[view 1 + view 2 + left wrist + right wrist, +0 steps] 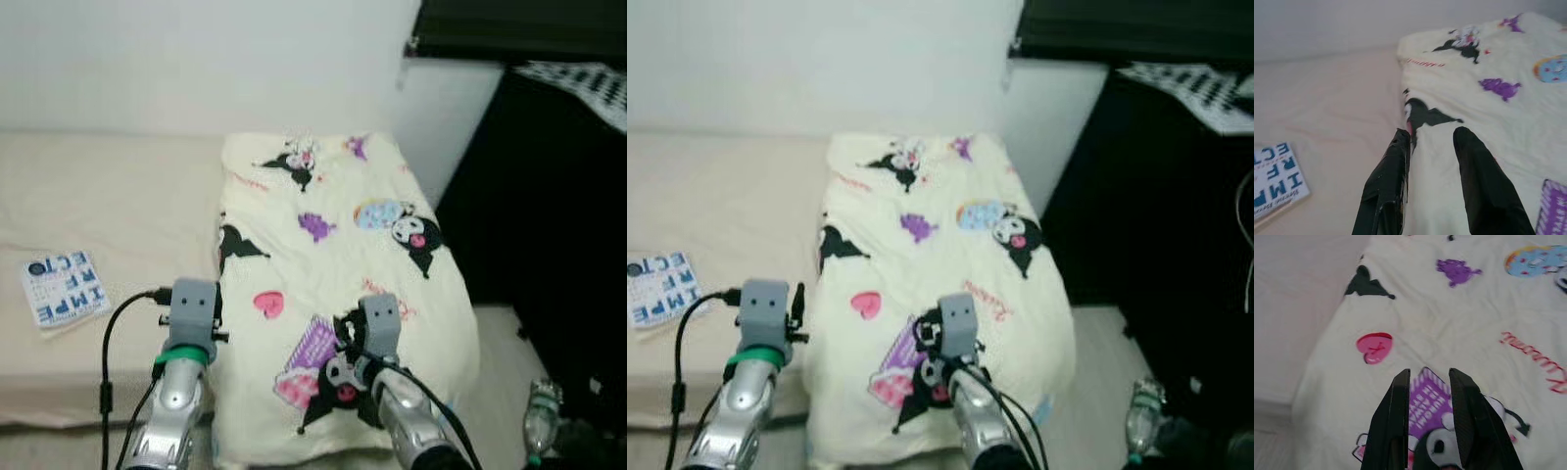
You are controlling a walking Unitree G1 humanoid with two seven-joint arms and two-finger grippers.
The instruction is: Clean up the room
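- We see our left arm (174, 411) reaching forward and up from the lower left, its silver forearm ringed with a green band below the grey wrist block.
- Our left gripper (1432, 142) has its two black fingers spread, a clear gap between them.
- Our right arm (411, 421) reaches forward alongside it.
- Our right gripper (1429, 377) also shows its fingers parted, tips level.
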